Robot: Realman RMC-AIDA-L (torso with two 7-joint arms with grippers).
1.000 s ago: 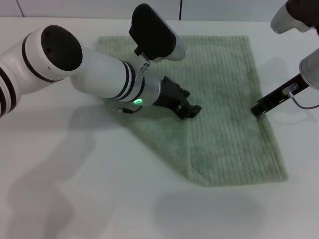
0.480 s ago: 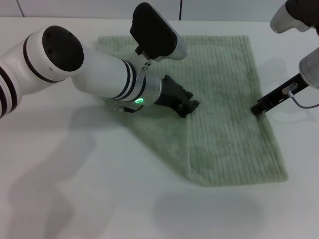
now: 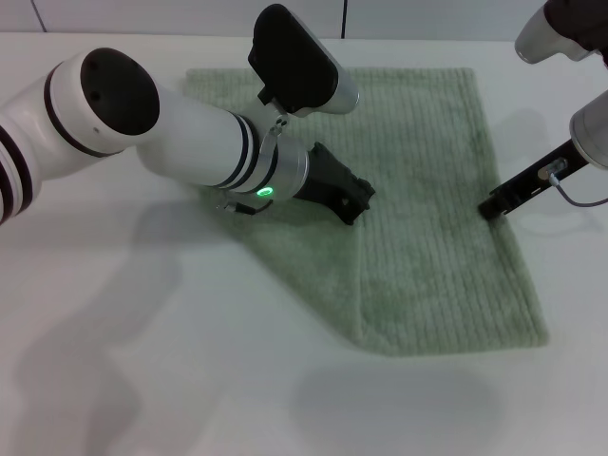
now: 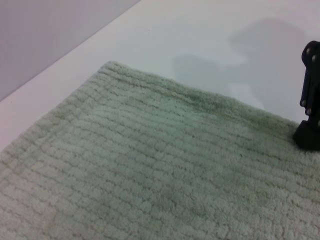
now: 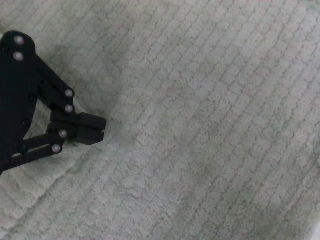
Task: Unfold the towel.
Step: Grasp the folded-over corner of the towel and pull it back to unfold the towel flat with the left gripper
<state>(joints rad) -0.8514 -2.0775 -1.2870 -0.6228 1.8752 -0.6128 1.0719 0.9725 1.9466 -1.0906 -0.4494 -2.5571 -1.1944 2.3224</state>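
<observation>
The white table (image 3: 142, 380) carries the towel (image 3: 427, 190), a pale green ribbed cloth spread over the far middle and right of the surface. Its far edge runs straight, its right side slants down to a near right corner, and on the near left a diagonal fold lies over the flat part, with a crease running toward the near edge. The left arm (image 3: 142, 133), white with black bands and a green light at the wrist, reaches in from the left across the towel's left part. Its end effector (image 3: 359, 201) is over the middle of the cloth at the top of the crease; in the right wrist view (image 5: 92, 129) its fingertips are pressed together right at the towel's pile, though whether any fabric is pinched between them cannot be told. The right end effector (image 3: 491, 207) is at the towel's right edge, about halfway along it, with its tip at the hem; its fingers are together.
</observation>
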